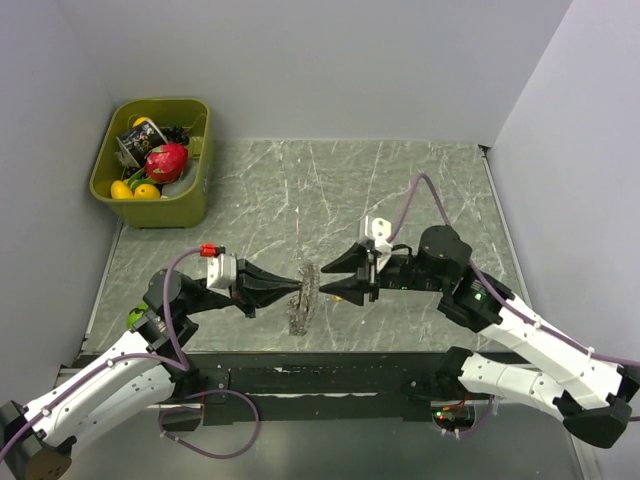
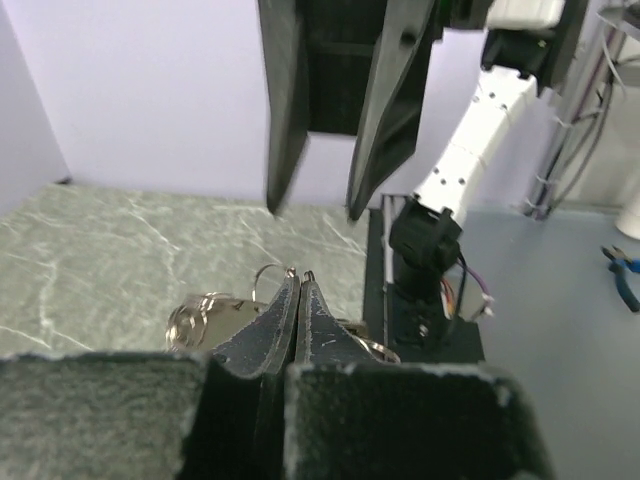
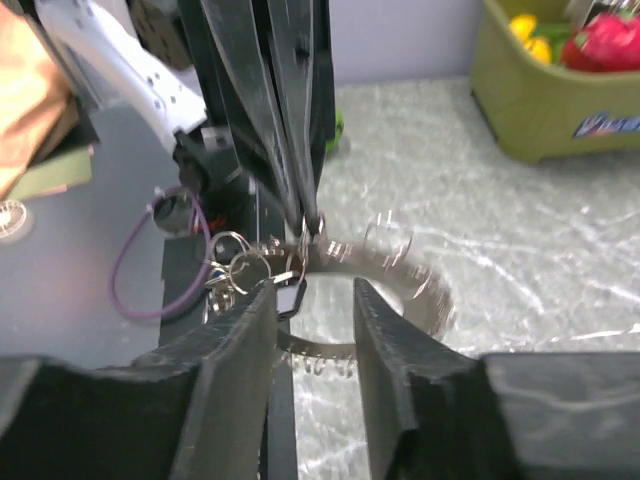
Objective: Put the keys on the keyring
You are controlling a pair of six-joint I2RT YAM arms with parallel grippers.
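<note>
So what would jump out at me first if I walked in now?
Probably the face-off at the middle of the marbled table: the left gripper is pinched shut on the keyring, a bristling ring of grey keys held upright, while the right gripper faces it with jaws apart. After that, the olive-green bin of bright red and yellow things in the far left corner.

Left hand (image 1: 302,287) pinched shut, right hand (image 1: 326,277) parted

Grey-green marbled table (image 1: 400,190). At the far left corner, standing on it, an olive bin (image 1: 165,212) full of toy fruit. By the near left edge, a small green thing (image 1: 134,318), half hidden.
</note>
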